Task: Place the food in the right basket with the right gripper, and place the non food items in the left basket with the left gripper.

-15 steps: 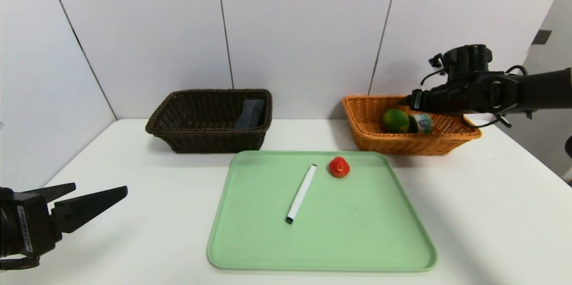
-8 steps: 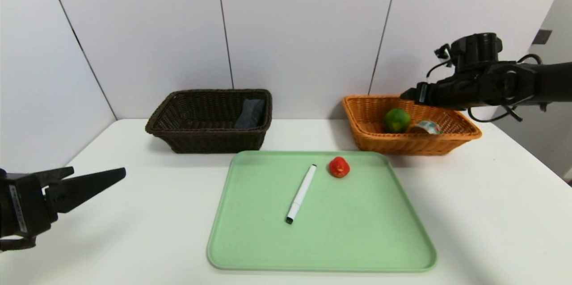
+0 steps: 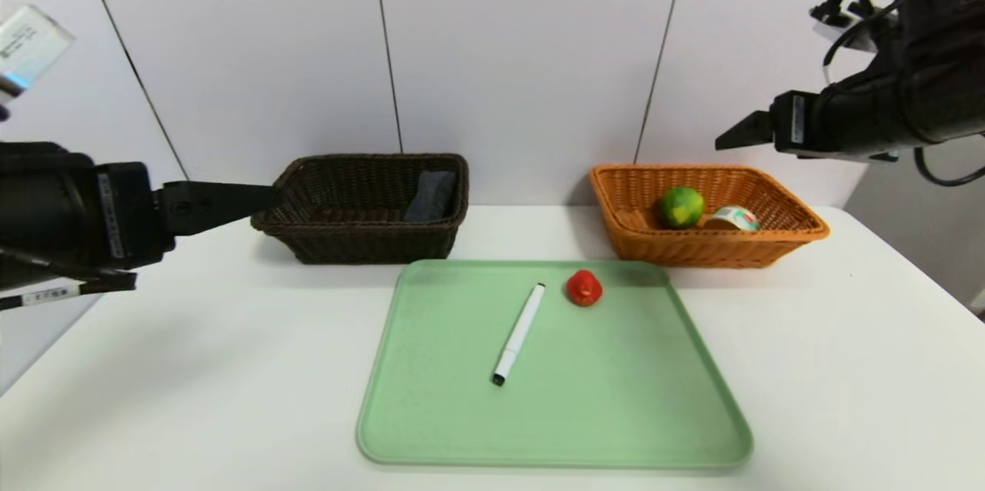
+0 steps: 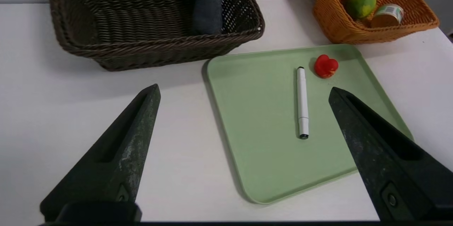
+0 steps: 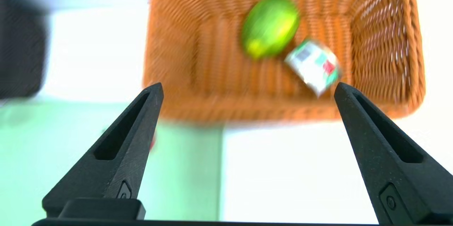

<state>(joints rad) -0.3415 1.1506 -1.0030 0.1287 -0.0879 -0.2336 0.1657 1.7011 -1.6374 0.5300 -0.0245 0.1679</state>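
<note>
The green fruit and the tin can lie in the orange basket. A rolled grey towel rests in the dark brown basket. On the green tray lie the white marker and the small red knobbly object. My left gripper hangs open and empty, raised at the left, left of the tray. My right gripper is open and empty, high above the orange basket's right side. The left wrist view shows the marker and red object.
The white table ends at a wall behind the baskets. Bare table lies on both sides of the tray and in front of it.
The right gripper has risen and pulled back to the right, away from the orange basket, where the can now lies. The left gripper has lifted from low at the left.
</note>
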